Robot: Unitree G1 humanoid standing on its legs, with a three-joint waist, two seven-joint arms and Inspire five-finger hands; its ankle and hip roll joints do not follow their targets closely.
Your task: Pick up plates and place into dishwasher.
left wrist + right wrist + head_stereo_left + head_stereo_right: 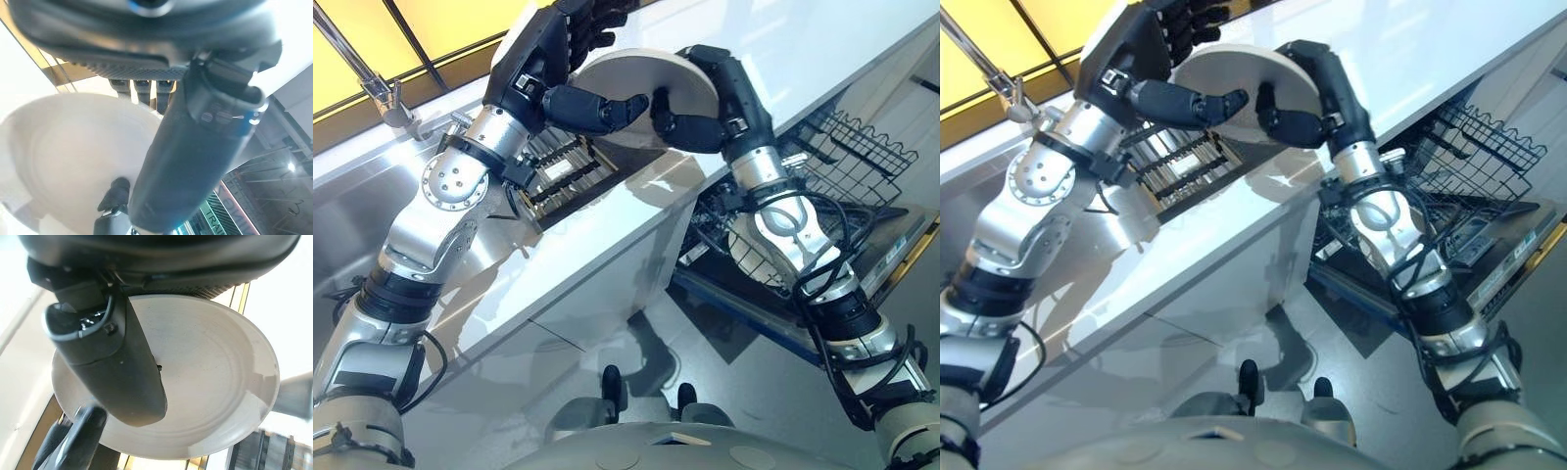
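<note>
Holding one white plate (641,98) in the right hand above the white counter (724,186) as the left lets go, the robot looks to be at the carry stage of the task: the plate is lifted and not yet in the dishwasher. The left hand (563,59) is opening at the plate's rim at about nine o'clock, its thumb (597,108) over the near face and its fingers spread clear of the rim. The right hand (710,98) clasps the opposite rim at about three o'clock, thumb on the face and fingers wrapped behind. Both wrist views agree, each showing a thumb over the pale dish; in the right wrist view the other hand's thumb (68,440) also shows at the plate's edge.

A dark slotted rack (563,176) lies in the sink at about seven o'clock from the plate, by the left forearm. The dishwasher's wire rack (847,157) stands pulled out at about four o'clock from the plate, below counter level and behind the right forearm. Something round and pale sits in the rack near the right wrist, possibly another plate, though the arm hides too much to be sure.

Judging from this, the next move calls for the left hand to finish letting go so the right can swing the plate toward four o'clock and down into the rack. The right hand seems the better carrier, being nearer. The plate would need turning on edge to slip between the tines.
</note>
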